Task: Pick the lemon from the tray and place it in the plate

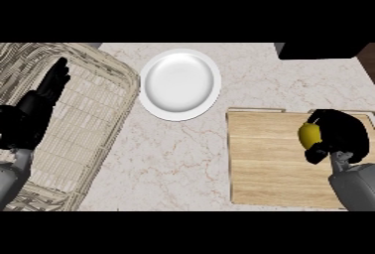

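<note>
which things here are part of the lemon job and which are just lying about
Part of the job:
- lemon, held in the right hand
- wooden tray under that hand
- white plate, nothing on it

Just lying about:
- wicker basket at the left
- left hand, open and resting over the basket
- dark object at the top right corner, cannot tell what it is

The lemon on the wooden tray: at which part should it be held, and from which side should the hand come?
The lemon is best held across its rounded middle, coming from the right and above. The right hand already curls round it that way over the wooden tray: only its left face shows, and that side faces the white plate, so this hold probably suits the carry.
</note>
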Controlling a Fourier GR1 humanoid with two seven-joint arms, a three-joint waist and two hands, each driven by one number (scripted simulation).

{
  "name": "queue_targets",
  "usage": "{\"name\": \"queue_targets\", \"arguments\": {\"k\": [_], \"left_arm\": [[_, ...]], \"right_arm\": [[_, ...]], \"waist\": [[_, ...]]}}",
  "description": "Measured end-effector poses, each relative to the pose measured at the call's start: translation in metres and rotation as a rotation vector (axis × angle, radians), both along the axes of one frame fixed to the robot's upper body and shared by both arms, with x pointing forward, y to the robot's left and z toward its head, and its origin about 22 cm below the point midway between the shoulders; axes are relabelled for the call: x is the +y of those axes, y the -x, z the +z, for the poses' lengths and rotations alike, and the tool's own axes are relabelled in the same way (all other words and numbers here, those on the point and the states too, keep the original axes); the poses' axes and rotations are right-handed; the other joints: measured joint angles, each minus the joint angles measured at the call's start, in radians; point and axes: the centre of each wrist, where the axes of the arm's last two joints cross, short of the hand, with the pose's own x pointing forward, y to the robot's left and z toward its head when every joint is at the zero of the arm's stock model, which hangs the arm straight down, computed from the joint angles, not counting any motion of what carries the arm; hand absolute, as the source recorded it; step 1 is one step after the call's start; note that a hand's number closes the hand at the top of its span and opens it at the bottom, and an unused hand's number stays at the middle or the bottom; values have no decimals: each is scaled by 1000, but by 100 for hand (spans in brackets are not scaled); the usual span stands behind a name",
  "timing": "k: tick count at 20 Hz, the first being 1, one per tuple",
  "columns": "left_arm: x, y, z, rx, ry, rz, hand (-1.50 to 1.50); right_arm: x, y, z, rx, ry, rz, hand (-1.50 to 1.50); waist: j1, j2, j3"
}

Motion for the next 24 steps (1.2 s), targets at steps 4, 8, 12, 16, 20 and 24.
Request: {"name": "queue_targets", "arguments": {"k": [4, 8, 12, 16, 20, 24], "left_arm": [[-2, -2, 1, -4, 3, -5, 0], [-9, -3, 7, -9, 17, -25, 0], [-15, -4, 10, -11, 40, -48, 0], [-18, -4, 10, -5, 61, -52, 0], [-24, -1, 8, 5, 115, -55, 0], [-26, 0, 9, 8, 111, -41, 0]], "right_arm": [[-4, -3, -5, -28, 10, 27, 150], [-8, -17, -2, 8, -48, 163, 150], [-18, -35, 1, 30, -124, 303, 150], [-25, -53, 14, -84, -172, 405, 150], [-20, -66, 36, -299, -219, 503, 150], [-15, -76, 58, -471, -277, 612, 150]], "waist": [[0, 1, 1], [17, 7, -2], [36, 14, -3], [37, 14, 2], [30, 10, 7], [22, 7, 5]]}}
